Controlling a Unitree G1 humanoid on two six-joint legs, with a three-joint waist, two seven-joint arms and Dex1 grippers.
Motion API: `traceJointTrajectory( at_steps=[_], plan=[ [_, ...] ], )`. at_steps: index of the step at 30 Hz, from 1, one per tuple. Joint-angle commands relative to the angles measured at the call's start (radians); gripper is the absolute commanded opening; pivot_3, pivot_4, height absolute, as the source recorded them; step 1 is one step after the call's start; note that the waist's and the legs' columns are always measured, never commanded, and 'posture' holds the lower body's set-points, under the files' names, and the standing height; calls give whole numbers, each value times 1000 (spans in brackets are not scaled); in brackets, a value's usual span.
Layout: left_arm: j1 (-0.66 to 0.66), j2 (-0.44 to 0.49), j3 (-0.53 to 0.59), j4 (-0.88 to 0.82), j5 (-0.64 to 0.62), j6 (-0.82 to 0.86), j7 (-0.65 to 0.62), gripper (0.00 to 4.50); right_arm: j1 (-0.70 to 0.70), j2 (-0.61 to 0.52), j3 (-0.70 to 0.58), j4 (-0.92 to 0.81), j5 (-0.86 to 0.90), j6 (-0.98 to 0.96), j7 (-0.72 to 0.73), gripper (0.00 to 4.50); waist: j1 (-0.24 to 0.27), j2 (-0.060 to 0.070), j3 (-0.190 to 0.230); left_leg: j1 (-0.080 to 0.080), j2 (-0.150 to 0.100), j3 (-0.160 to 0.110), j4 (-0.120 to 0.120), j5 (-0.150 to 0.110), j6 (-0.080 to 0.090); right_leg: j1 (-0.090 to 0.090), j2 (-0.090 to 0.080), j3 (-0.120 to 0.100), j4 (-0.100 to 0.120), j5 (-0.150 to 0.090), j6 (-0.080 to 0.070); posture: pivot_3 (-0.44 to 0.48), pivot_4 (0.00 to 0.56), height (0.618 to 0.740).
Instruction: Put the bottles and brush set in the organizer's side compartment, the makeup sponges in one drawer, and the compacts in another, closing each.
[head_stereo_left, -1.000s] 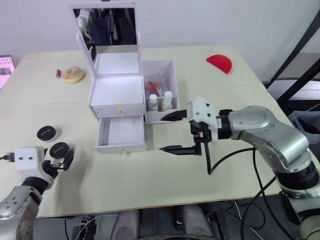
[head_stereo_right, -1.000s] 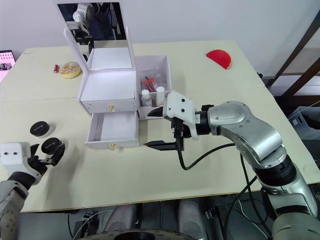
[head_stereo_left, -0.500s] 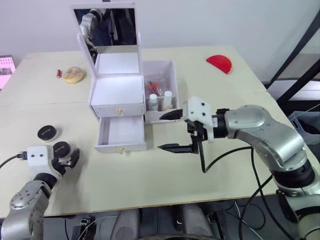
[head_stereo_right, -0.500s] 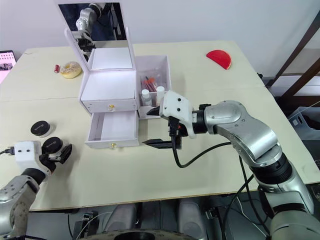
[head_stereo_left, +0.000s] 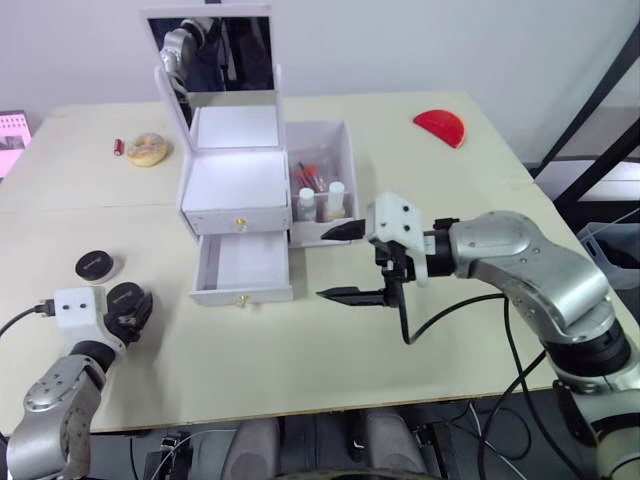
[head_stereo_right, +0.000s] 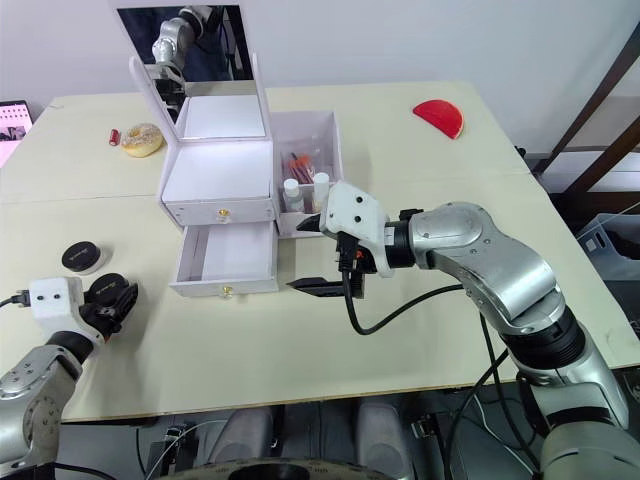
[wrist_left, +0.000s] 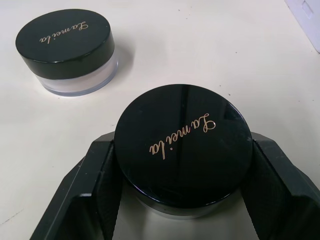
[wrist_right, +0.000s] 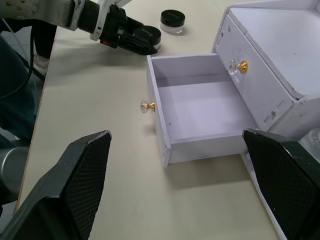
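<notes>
My left gripper (head_stereo_left: 128, 306) is shut on a round compact (wrist_left: 182, 142) with a black lid and gold script, resting on the table at the front left. A second such compact (head_stereo_left: 93, 266) sits just beyond it. The white organizer (head_stereo_left: 235, 180) stands mid-table with its mirror lid up, its upper drawer shut and its lower drawer (wrist_right: 200, 107) pulled out and empty. Its side compartment (head_stereo_left: 322, 180) holds white-capped bottles and brushes. My right gripper (head_stereo_left: 323, 265) hovers open just right of the open drawer, with nothing between its fingers.
A pale yellow round item (head_stereo_left: 147, 149) with a small red piece beside it lies at the far left of the table. A red half-disc (head_stereo_left: 440, 127) lies at the far right. A pink card (head_stereo_left: 8, 130) sits at the left edge.
My left gripper moved forward and its fingers closed around the near compact. The right arm shifted slightly left early on, then stayed put with its gripper open.
</notes>
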Motion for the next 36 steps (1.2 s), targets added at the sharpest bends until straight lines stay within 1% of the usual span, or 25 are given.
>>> traceJointTrajectory(
  at_steps=[1, 6, 9, 13, 15, 17, 19, 21, 24, 26, 31, 36],
  plan=[
    [7, 1, 26, -40, -18, -4, 1, 2675, 1, -5, -31, -36, 0, -7, -3, 4500, 0, 0, 0, 0, 0, 0, 0, 0, 0, 0, 0, 0, 0, 0, 0, 0, 150, 739],
    [26, 36, 74, -78, -48, -24, -35, 2675, 3, -4, -31, -33, -3, -9, -5, 4500, -1, 0, 0, 0, 0, 0, 0, 0, 0, -1, 0, 0, 0, 0, 0, 0, 150, 739],
    [27, 100, 141, -134, -137, -8, -117, 2675, 11, -7, -32, -33, -7, -13, -5, 4500, -2, -1, 1, -1, 1, 0, 0, 0, 0, -1, 0, 0, 0, 0, 0, 0, 150, 739],
    [18, 217, 179, -165, -266, 64, -249, 2675, 19, -7, -35, -30, -12, -17, -5, 4500, 0, 0, 1, -1, 2, 0, 0, 0, 0, -2, 1, -1, -1, 0, 0, 0, 150, 739],
    [28, 305, 169, -179, -333, 83, -394, 2675, 22, -6, -35, -22, -20, -25, -5, 4500, -2, 0, 1, -1, 2, 1, 0, 0, 0, -2, 0, -1, -2, 0, 0, 0, 150, 739],
    [27, 371, 148, -164, -369, 93, -504, 2675, 23, -4, -33, -15, -28, -33, -4, 4500, -4, 0, 2, -2, 2, 1, 0, 0, -1, -3, 0, -1, -3, 0, 0, 0, 150, 739],
    [8, 428, 104, -125, -363, 87, -589, 2675, 25, 0, -31, -11, -35, -39, -6, 4500, -5, 1, 2, -3, 2, 1, -1, -1, -1, -3, 0, -1, -3, 0, 0, 0, 150, 739],
    [-46, 473, 33, -69, -334, 63, -654, 2675, 26, 6, -29, -10, -42, -42, -12, 4500, -6, 2, 3, -3, 2, 1, -1, 0, -1, -4, 1, -1, -3, 0, 0, 0, 150, 739],
    [-166, 484, -66, 15, -300, 35, -696, 2675, 35, 11, -32, -24, -46, -36, -29, 4500, -2, 2, 3, -4, 2, 0, -1, 0, -1, -5, 1, -1, -2, 0, 0, 0, 150, 739],
    [-215, 480, -120, 56, -270, 17, -719, 2675, 45, 11, -40, -39, -44, -25, -46, 4500, -5, 2, 3, -4, 2, 1, -1, 0, -1, -4, 2, -1, -2, 0, 0, 0, 150, 739],
    [-270, 457, -196, 110, -231, -23, -764, 2675, 71, 5, -58, -78, -34, 3, -86, 4500, -11, 2, 3, -5, 2, 0, -2, -1, 0, -5, 2, 0, -2, 0, -1, 0, 150, 739],
    [-278, 434, -236, 132, -194, -69, -783, 2675, 82, 8, -65, -96, -28, 21, -109, 4500, -21, 2, 3, -5, 3, 0, -2, -1, 0, -5, 3, 0, -3, 2, -3, 0, 150, 739]
  ],
)
